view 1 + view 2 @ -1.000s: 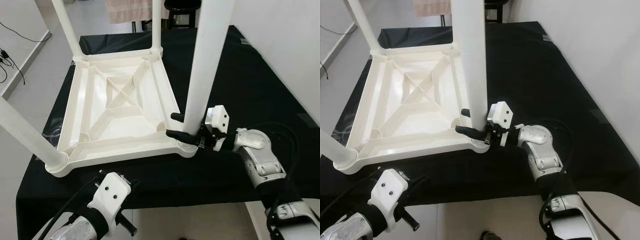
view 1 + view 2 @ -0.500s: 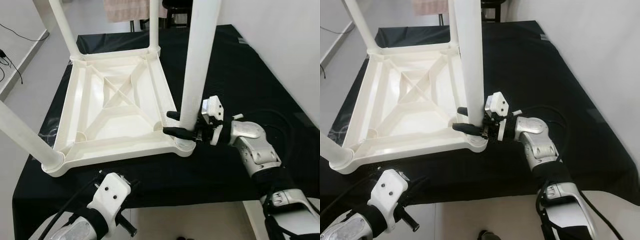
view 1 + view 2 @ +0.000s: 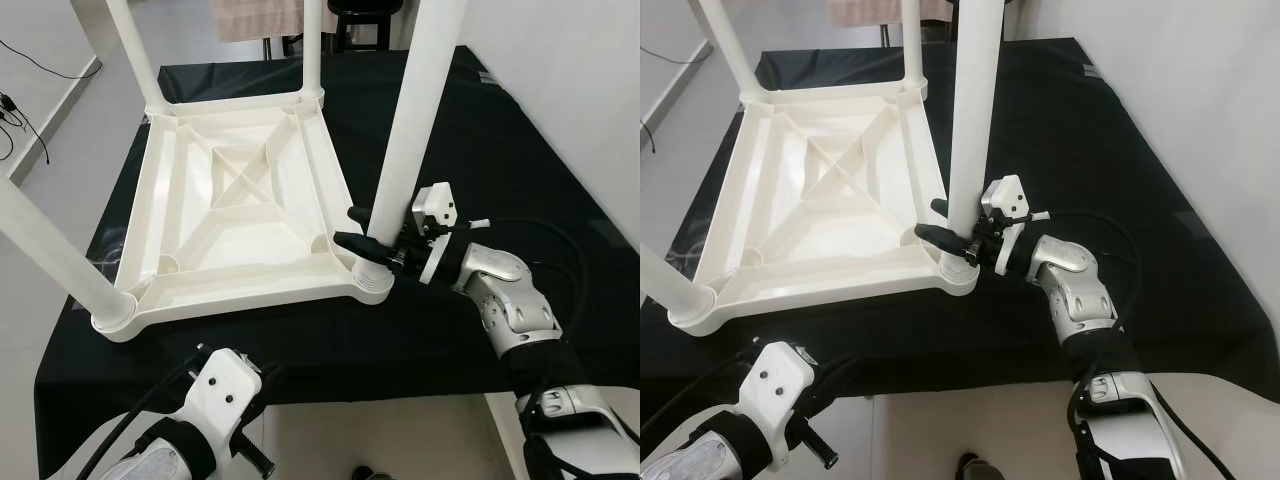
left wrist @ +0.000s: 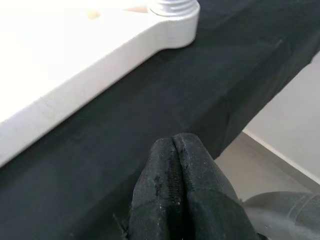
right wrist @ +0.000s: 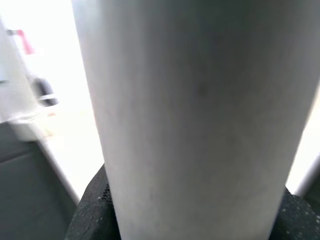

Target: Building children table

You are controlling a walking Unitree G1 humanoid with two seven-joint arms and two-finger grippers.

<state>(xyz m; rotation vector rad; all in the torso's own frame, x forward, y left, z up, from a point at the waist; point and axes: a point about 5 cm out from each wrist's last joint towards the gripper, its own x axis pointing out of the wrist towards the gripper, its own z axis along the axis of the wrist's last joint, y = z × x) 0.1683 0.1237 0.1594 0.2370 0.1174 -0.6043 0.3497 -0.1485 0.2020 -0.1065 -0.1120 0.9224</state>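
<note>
Now the near-right leg (image 3: 412,140) leans differently than half a second ago: then its top tipped slightly toward the robot's left, now it slants up and to the right, with its foot in the corner socket (image 3: 371,278) of the upturned tabletop (image 3: 240,210). The right gripper (image 3: 372,241) is clamped around the leg just above the socket, one black finger on each side, as it was a second ago; in the right wrist view the leg sits tight between the pads. Judgement: the leg is being rocked or worked down into the socket, not yet confirmed seated, since it stands off vertical. Three other legs are up: far-left (image 3: 130,45), far-right (image 3: 312,45), near-left (image 3: 50,255). So this looks like the last leg, task near its end. The tabletop lies upside down on the black-draped bench (image 3: 480,150). The left gripper (image 4: 176,170) hangs over the bench's near edge, fingers pressed together, holding nothing. No brand, label or writing readable anywhere.
</note>
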